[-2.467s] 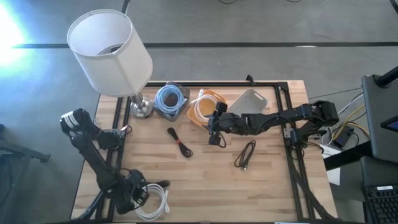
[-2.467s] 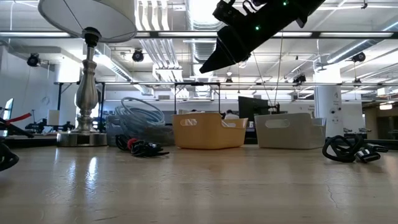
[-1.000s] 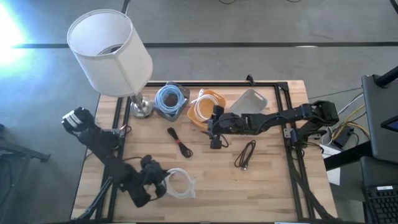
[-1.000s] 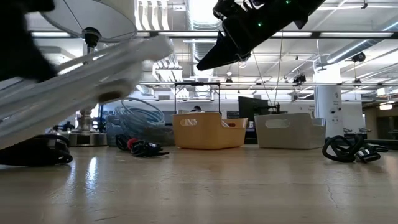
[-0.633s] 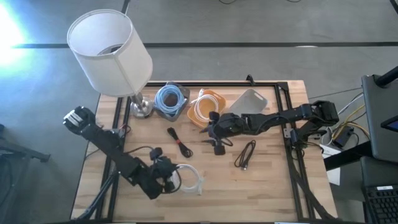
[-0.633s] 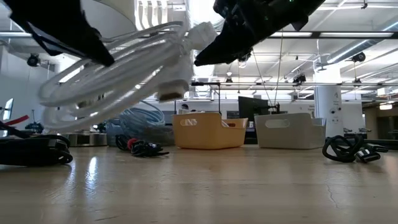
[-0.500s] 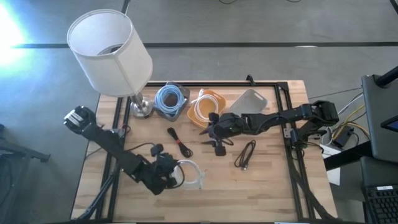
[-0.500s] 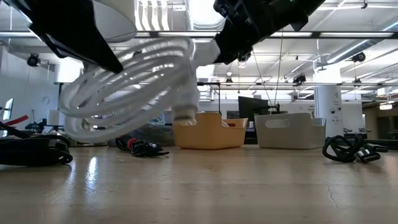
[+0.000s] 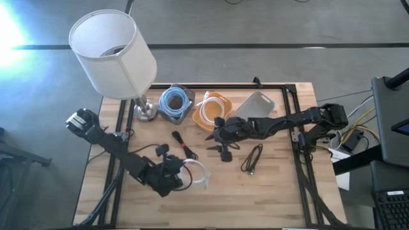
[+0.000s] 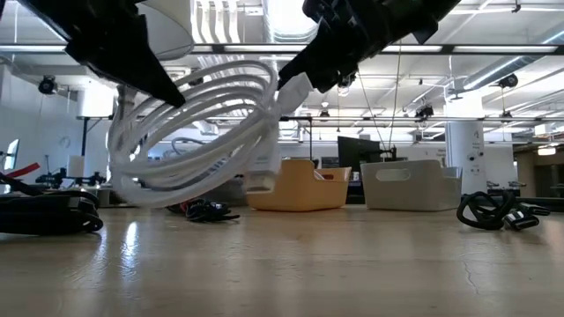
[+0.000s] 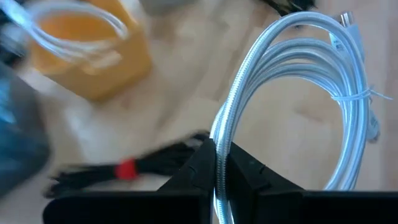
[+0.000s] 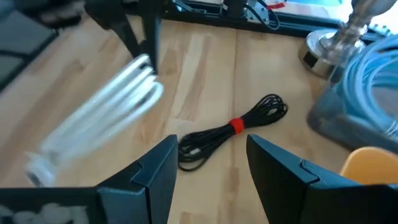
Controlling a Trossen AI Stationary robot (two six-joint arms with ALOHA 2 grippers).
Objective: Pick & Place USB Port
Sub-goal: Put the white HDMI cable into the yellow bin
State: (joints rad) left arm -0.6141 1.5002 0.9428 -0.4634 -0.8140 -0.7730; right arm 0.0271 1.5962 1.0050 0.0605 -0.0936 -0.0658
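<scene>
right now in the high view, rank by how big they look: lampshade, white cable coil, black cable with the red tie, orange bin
Largest to smallest:
1. lampshade, though it sits nearer the camera
2. orange bin
3. white cable coil and black cable with the red tie look about alike; I would not rank them

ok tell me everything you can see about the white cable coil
The white cable coil is a braided-looking cord wound in several loops and bound by a thin tie, with a white plug hanging from one end. The left gripper is shut on one strand, holding the coil in the air, tilted, above the wooden table toward its middle. Nothing else touches it; the open right gripper hangs nearby.
</scene>
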